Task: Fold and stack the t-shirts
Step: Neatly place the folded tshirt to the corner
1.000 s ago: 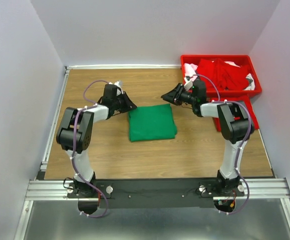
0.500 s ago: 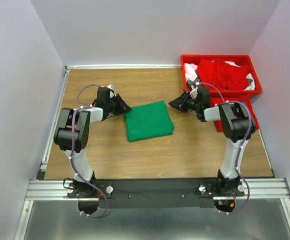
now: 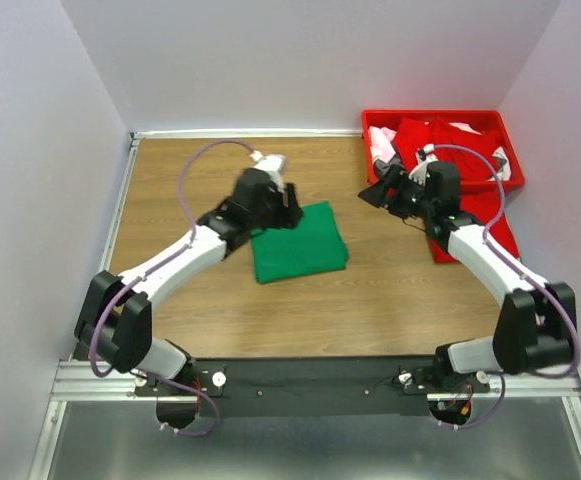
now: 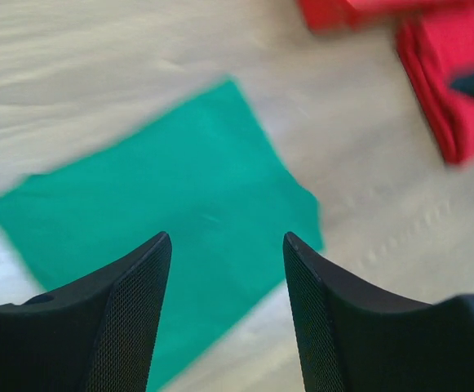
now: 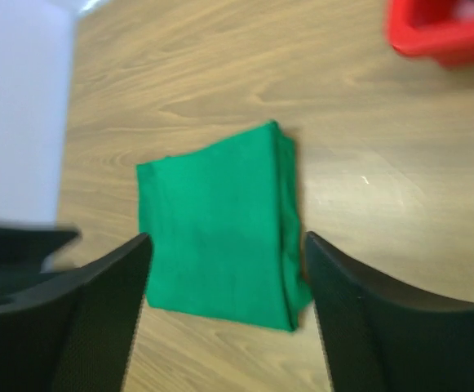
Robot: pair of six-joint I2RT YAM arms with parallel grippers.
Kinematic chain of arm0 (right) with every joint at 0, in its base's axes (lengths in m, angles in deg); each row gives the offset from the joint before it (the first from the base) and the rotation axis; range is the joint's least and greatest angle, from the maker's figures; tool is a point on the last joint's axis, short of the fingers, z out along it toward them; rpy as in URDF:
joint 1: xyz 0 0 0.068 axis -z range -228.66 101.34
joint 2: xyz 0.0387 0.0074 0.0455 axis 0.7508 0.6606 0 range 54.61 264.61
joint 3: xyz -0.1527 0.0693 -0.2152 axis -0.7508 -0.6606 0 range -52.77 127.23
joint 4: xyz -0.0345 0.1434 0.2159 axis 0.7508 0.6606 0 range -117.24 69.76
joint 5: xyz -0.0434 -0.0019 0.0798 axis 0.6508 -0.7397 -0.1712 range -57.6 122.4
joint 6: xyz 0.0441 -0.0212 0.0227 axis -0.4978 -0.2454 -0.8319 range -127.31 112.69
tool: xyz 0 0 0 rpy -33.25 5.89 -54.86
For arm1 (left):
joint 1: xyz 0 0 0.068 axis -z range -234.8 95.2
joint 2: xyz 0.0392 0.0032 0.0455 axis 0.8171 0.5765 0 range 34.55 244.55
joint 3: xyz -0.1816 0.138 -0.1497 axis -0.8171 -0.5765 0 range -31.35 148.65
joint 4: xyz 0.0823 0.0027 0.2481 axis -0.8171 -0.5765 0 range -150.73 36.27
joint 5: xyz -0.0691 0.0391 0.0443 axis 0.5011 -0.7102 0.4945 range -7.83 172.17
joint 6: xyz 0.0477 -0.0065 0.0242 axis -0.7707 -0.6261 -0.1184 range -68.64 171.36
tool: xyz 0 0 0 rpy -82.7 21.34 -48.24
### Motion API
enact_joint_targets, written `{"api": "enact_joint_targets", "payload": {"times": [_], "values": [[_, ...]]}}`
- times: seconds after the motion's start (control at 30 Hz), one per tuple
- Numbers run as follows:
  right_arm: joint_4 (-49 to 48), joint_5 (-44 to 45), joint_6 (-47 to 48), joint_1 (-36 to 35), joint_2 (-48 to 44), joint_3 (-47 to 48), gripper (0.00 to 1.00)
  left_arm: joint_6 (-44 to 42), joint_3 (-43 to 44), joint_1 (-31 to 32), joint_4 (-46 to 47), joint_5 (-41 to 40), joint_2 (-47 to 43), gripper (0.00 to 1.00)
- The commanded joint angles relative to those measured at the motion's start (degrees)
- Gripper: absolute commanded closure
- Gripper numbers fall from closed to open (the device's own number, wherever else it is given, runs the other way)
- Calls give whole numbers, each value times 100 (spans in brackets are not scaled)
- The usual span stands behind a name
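A folded green t-shirt (image 3: 300, 244) lies flat mid-table; it also shows in the left wrist view (image 4: 163, 220) and the right wrist view (image 5: 216, 224). My left gripper (image 3: 288, 208) hovers over the shirt's back left corner, open and empty (image 4: 227, 245). My right gripper (image 3: 380, 190) is raised to the right of the shirt, open and empty (image 5: 228, 245). Red t-shirts (image 3: 450, 145) with a white/pink garment (image 3: 378, 140) fill the red bin. Another red garment (image 3: 485, 222) lies on the table in front of the bin, also in the left wrist view (image 4: 449, 82).
The red plastic bin (image 3: 432, 117) stands at the back right corner. The wooden table (image 3: 190, 290) has a metal rail (image 3: 105, 250) along its left edge. Grey walls close in on three sides.
Both arms have lifted and extended. My left gripper swung right from beside the shirt to above its back left corner. My right gripper rose and pulled back to the right. The shirt lies still.
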Motion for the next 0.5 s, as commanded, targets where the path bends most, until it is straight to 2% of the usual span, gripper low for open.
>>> {"api": "enact_joint_targets", "payload": {"times": [0.0,0.07,0.13,0.2,0.33,0.47], "values": [[1907,1199,582,28,-559,-267,13,-495,223,1041,-1032,-1619,173,37],[2435,1689,600,28,-884,-329,4,-582,487,1689,-1233,-1946,376,40],[2838,2112,556,37,-1139,-399,0,-713,845,2061,-1348,-2377,806,40],[3111,2368,495,46,-1263,-469,0,-793,1267,2526,-1533,-2649,1357,40],[3306,2641,337,72,-1518,-706,0,-908,1918,3045,-1674,-2949,2228,40],[3377,2879,248,99,-1694,-874,0,-925,2429,3205,-1806,-2950,2881,40]]}}
